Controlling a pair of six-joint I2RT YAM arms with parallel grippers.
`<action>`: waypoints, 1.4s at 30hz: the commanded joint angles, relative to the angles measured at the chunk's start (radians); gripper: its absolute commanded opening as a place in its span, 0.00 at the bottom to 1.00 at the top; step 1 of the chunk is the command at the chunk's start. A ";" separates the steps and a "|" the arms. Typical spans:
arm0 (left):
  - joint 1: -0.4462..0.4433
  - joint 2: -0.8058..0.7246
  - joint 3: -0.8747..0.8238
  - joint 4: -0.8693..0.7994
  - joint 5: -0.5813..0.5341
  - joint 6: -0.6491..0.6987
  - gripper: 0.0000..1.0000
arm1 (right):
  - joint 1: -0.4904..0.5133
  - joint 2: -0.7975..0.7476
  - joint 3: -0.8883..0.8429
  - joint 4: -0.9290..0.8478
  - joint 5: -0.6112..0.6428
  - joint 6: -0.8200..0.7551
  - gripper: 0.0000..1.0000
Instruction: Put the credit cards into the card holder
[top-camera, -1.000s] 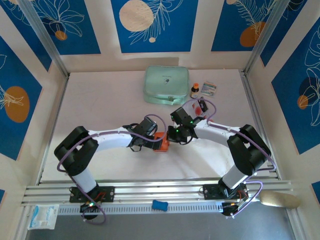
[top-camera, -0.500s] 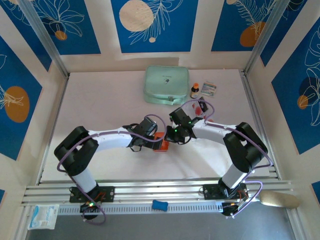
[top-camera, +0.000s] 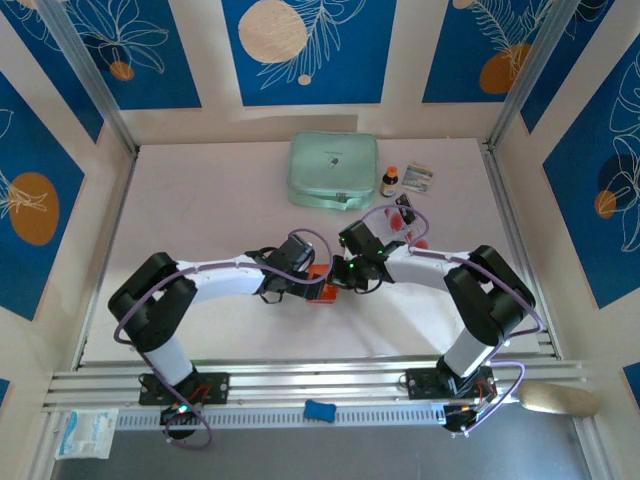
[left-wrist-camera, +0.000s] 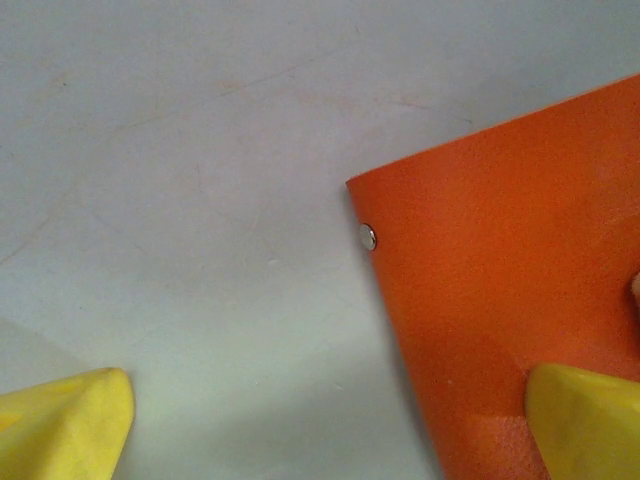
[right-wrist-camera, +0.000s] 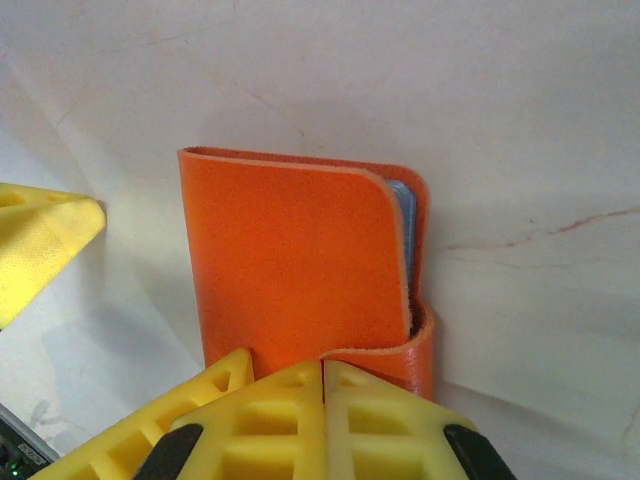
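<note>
Right gripper (right-wrist-camera: 322, 398), fingers shut, newly slid up against orange card holder (right-wrist-camera: 290, 260) just ahead; left gripper (left-wrist-camera: 322, 428) spread wide, steadying it; flap-opening likely next.

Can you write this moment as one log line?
left gripper open, one finger over card holder | right gripper shut, tips at its edge | card holder folded on table | credit cards farther back

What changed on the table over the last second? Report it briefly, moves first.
The right arm swung slightly to its left, bringing the right fingers, shut, up to the folded end of the orange card holder. Nothing was taken hold of or let go. The left arm stayed put, the left fingers open, one over the holder and one over bare table. The holder and the mint case did not move.
</note>
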 joint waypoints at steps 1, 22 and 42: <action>-0.004 0.036 -0.043 -0.069 -0.050 0.011 1.00 | -0.005 0.037 -0.039 -0.064 0.022 0.024 0.00; 0.030 -0.007 0.069 -0.118 -0.056 0.075 1.00 | -0.034 0.022 -0.068 -0.024 -0.031 0.037 0.00; 0.027 0.079 -0.002 -0.075 -0.047 0.076 1.00 | -0.082 -0.048 0.036 -0.045 -0.081 0.009 0.00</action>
